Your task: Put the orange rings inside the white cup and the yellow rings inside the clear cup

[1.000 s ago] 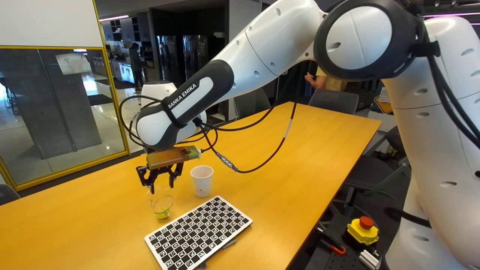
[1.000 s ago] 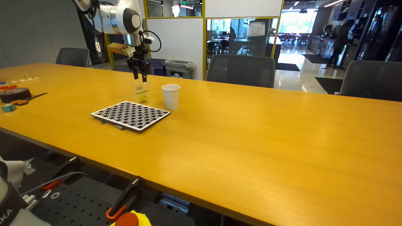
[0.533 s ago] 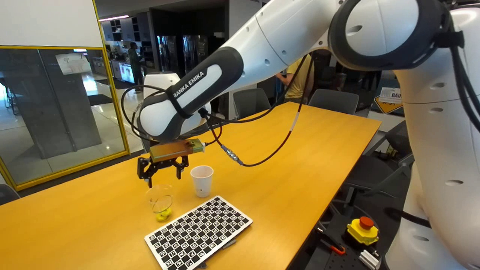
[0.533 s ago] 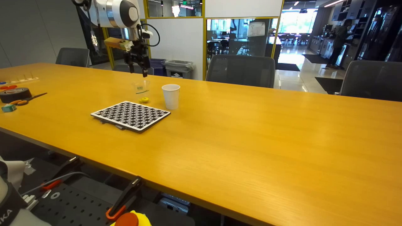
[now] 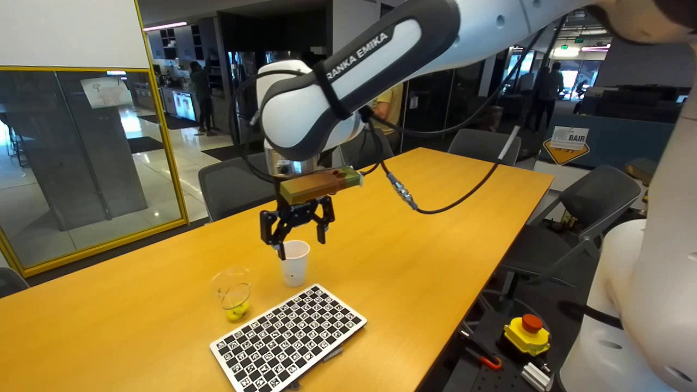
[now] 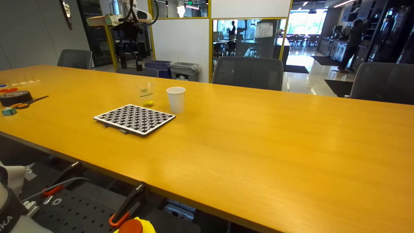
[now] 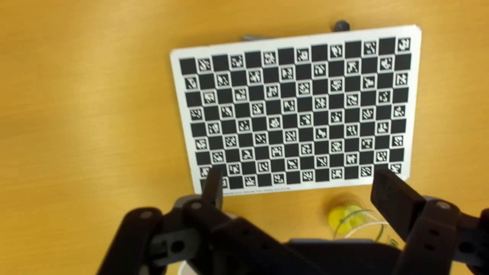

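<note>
The yellow rings (image 5: 238,312) lie at the bottom of the clear cup (image 5: 231,288), where the task wants them; its wall keeps them together, and it stands upright on the desk (image 6: 275,145), so its mouth is turned up to take a drop from above. Near it, not touching, stands the white cup (image 6: 176,99), also upright, probably spaced that way so the claw (image 5: 301,248) can reach either mouth without knocking the neighbour. The white one is opaque, so I cannot tell what it holds. Just beside them the board (image 6: 135,119) lies flat, most likely a camera-calibration target with no part in the sorting. The claw hangs above the desk, fingers (image 7: 395,196) pointing down and spread wide, with nothing between them; that leaves it free, presumably, for a fresh pick or a retreat. In an exterior view one finger crosses the white cup's rim, but only by line of sight: the claw is apart from it. Farther out, near the tape (image 6: 16,97) and the rack (image 6: 24,83), lie what look like orange rings (image 6: 13,89); if those are meant, the orange half is unfinished, though they may be mere spares.
</note>
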`<control>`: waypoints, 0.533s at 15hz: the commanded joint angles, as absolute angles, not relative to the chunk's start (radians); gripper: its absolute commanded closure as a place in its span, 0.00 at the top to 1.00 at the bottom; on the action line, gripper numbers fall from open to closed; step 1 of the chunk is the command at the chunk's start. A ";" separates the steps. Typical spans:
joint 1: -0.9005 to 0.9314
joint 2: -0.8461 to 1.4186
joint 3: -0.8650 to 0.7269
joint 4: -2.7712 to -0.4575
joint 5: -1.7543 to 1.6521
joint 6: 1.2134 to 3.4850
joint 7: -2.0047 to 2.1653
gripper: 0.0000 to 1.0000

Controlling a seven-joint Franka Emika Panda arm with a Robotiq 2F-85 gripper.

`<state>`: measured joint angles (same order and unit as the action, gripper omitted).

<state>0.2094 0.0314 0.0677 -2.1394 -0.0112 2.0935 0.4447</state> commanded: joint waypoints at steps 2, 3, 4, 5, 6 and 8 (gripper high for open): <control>0.132 -0.249 0.065 -2.387 -0.001 2.007 0.368 1.00; 0.114 -0.299 0.057 -2.430 -0.002 1.993 0.342 1.00; 0.094 -0.347 0.046 -2.477 -0.004 1.991 0.309 1.00; 0.073 -0.394 0.032 -2.519 -0.009 1.988 0.273 1.00; 0.051 -0.443 0.016 -2.565 -0.027 1.999 0.230 1.00; 0.007 -0.551 -0.022 -2.660 -0.056 2.041 0.137 1.00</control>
